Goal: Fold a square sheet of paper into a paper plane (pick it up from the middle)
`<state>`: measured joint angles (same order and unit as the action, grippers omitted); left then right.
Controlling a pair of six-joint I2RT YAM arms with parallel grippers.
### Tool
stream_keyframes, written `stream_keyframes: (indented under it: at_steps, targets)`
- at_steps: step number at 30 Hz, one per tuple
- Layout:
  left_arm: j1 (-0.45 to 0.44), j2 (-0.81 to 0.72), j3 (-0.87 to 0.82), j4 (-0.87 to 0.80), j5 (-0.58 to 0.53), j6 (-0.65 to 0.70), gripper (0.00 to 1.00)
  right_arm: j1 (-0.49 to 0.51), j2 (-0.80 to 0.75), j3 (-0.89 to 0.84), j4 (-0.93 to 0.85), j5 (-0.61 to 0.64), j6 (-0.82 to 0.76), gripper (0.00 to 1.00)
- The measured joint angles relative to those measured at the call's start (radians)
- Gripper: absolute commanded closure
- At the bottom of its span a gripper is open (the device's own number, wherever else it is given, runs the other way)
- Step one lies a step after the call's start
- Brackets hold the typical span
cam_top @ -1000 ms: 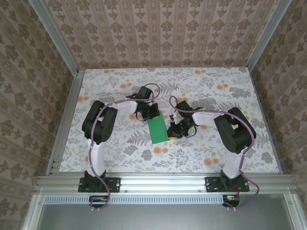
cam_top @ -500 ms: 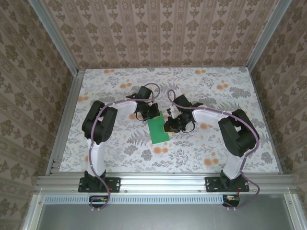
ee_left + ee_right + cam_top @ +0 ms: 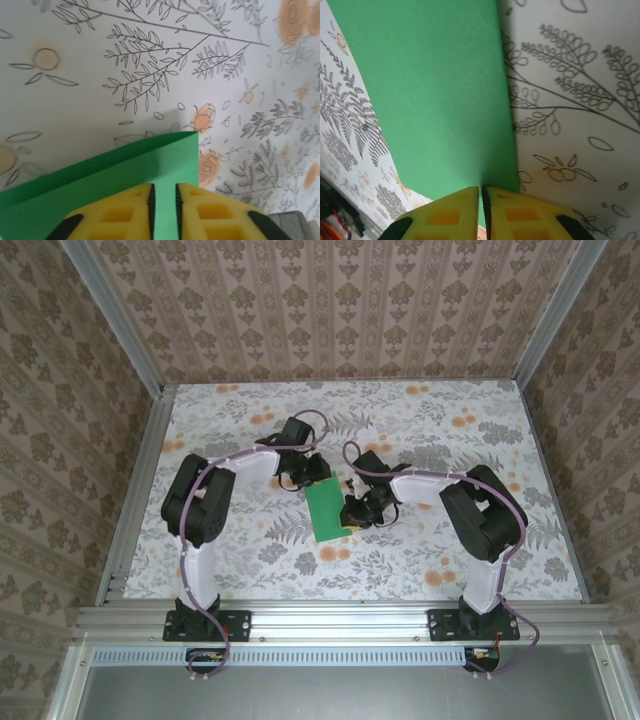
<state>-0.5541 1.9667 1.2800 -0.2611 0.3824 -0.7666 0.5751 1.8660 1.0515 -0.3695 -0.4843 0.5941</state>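
The square sheet of paper (image 3: 326,510) is bright green and lies folded into a narrow rectangle at the middle of the floral table. My left gripper (image 3: 310,480) is at its far end. In the left wrist view its yellow fingers (image 3: 125,215) stand a little apart over the paper (image 3: 125,170), and green shows through the gap at the left gripper (image 3: 165,187). My right gripper (image 3: 350,512) is at the paper's right edge. In the right wrist view the right gripper (image 3: 481,189) is slightly open at the edge of the paper (image 3: 430,90), which rises slightly off the table there.
The floral tabletop (image 3: 430,550) spreads out on all sides of the paper. Aluminium rails (image 3: 135,490) and patterned walls (image 3: 340,310) close in the left, right and far sides. The arm bases (image 3: 205,620) stand on the near rail.
The left gripper's jaws have parted slightly from shut. The right gripper swung toward the far side, then came back nearer along the paper's right edge. The left elbow has shifted left.
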Motion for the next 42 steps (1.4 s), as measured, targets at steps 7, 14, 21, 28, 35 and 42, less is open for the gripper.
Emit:
stream_keyframes:
  at_steps: [7,14,21,28,35,42]
  targets:
    - [0.056,-0.204,-0.209,0.045,-0.042,-0.026,0.54,0.083,-0.013,-0.011,0.076,0.083,0.134,0.83]
    - [0.130,-0.407,-0.441,0.056,-0.074,-0.053,0.38,0.156,0.024,0.055,0.143,0.097,0.232,0.76]
    - [0.143,-0.574,-0.568,0.043,-0.089,-0.072,0.31,0.122,0.034,0.205,0.122,0.129,0.159,0.73]
    - [0.132,-0.600,-0.572,0.022,-0.102,-0.072,0.29,0.072,0.173,0.395,0.015,0.170,0.045,0.73]
    - [0.051,-0.568,-0.519,-0.012,-0.142,-0.071,0.31,0.056,0.314,0.518,-0.085,0.223,-0.005,0.74]
    - [-0.010,-0.504,-0.475,-0.016,-0.153,-0.071,0.35,0.001,0.287,0.485,-0.083,0.316,0.023,0.74]
